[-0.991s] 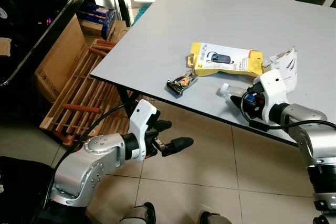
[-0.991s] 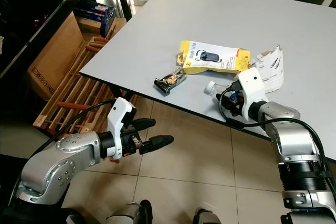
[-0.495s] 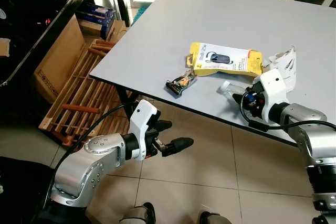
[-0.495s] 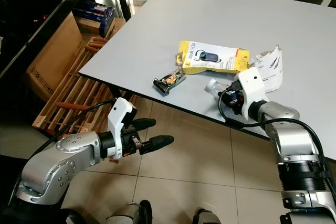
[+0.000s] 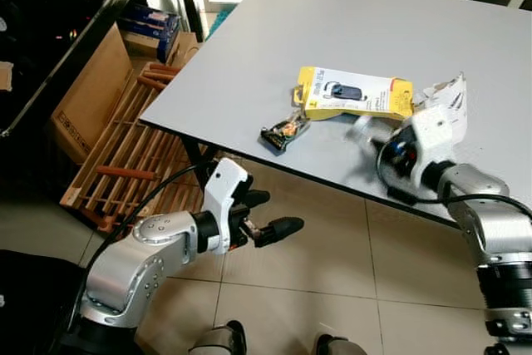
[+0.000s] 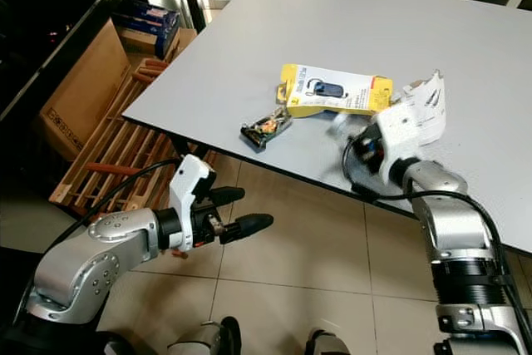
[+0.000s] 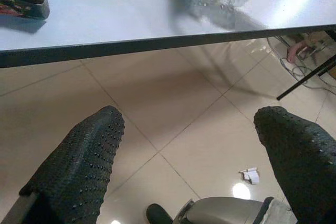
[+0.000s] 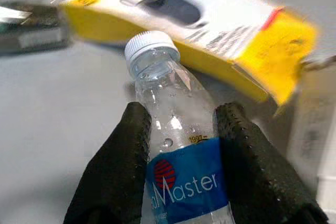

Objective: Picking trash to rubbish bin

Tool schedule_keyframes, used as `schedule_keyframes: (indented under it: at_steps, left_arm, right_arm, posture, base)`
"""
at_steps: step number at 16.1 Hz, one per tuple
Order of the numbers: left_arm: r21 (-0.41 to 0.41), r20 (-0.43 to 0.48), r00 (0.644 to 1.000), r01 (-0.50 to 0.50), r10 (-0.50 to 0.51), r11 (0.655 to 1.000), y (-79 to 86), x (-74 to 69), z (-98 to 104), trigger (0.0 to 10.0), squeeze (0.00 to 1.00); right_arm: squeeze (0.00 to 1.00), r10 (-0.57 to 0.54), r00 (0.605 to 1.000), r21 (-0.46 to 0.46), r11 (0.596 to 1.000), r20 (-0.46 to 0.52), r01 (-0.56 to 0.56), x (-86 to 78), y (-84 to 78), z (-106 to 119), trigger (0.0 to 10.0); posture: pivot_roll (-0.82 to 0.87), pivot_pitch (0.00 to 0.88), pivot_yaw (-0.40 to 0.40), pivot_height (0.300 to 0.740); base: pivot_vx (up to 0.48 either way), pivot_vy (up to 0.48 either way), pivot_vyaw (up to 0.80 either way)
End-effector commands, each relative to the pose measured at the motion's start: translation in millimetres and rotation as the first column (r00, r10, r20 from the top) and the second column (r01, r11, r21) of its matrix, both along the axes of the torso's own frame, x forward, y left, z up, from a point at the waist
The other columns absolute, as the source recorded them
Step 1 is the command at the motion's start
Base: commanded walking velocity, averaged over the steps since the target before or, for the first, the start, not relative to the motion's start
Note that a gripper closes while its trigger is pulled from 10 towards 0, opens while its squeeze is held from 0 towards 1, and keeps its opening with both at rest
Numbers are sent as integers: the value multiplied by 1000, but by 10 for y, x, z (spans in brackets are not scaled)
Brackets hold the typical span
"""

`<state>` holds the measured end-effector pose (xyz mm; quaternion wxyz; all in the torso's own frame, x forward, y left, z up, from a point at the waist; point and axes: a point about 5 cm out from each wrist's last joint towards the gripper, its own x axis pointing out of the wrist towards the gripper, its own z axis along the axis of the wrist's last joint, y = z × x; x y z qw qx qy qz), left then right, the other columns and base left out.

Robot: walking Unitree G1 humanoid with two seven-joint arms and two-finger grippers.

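two black fingers (image 8: 128, 166) of the right gripper (image 8: 181, 145) clamp the clear bottle (image 8: 176, 156) at the table (image 5: 274, 47) edge, yellow package (image 8: 210, 40) just beyond its cap. the pick-up step looks underway; next comes lifting it clear and finding the bin. the left gripper (image 7: 189, 156) hangs spread apart over the floor.

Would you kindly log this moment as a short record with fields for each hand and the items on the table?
right hand: shut on the clear bottle, fingers on either side of its blue label, white cap pointing at the yellow package
left hand: open, high over the tiled floor, in front of the table edge
table: grey; holds the yellow package, a dark snack wrapper, a white torn package
bin: cannot tell
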<state>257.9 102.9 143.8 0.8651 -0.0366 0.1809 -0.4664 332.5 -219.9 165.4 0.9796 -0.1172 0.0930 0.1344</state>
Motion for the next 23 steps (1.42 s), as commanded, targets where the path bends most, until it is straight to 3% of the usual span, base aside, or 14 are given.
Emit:
schedule_keyframes:
  at_steps: [1, 3, 7, 11, 12, 16, 19, 22, 23]
  left_arm:
    - [22, -1, 1000, 4, -4, 1000, 3, 2, -28, 10000, 0]
    - [30, 7, 1000, -3, 3, 1000, 0, 4, -40, 10000, 0]
    - [29, 18, 1000, -14, 13, 999, -9, 22, -46, 10000, 0]
    - [39, 41, 999, -26, 25, 999, -1, 42, -44, 10000, 0]
    - [52, 74, 996, -57, 53, 997, 13, 84, -41, 10000, 0]
    - [34, 97, 991, -99, 95, 995, 12, 119, -26, 10000, 0]
    - [25, 120, 986, -118, 114, 993, -6, 147, -26, 10000, 0]
    - [23, 121, 986, -116, 112, 993, -23, 150, -35, 10000, 0]
    - [21, 116, 987, -117, 113, 993, -25, 152, -38, 10000, 0]
  right_arm:
    - [0, -41, 999, 34, 999, 35, 40, 11, -16, 42, 10000]
    - [0, -71, 989, 44, 997, 127, 66, -13, 41, 151, 10000]
    - [0, -134, 967, 89, 989, 217, 118, -93, 147, 164, 10000]
    - [0, -200, 930, 68, 980, 309, 188, -129, 153, 216, 10000]
    - [0, -229, 879, 19, 970, 419, 244, -175, 175, 303, 10000]
    - [0, -256, 808, -18, 950, 530, 312, -245, 250, 388, 10000]
    - [0, -249, 792, -23, 949, 557, 315, -261, 284, 403, 10000]
    - [0, -273, 801, -1, 946, 532, 323, -249, 263, 367, 10000]
    - [0, -303, 846, 29, 946, 439, 324, -216, 227, 242, 10000]
  posture:
    - [6, 170, 72, 740]
    - [4, 165, 69, 740]
    - [-1, 158, 68, 740]
    - [-1, 156, 68, 740]
    - [0, 154, 68, 740]
    - [1, 141, 65, 740]
    - [-3, 138, 66, 740]
    - [-8, 136, 63, 740]
    - [-9, 137, 62, 740]
  base:
    - [0, 0, 0]
    - [0, 0, 0]
    - [0, 0, 0]
    - [0, 0, 0]
    - [0, 0, 0]
    - [0, 0, 0]
    - [0, 0, 0]
    - [0, 0, 0]
    - [0, 0, 0]
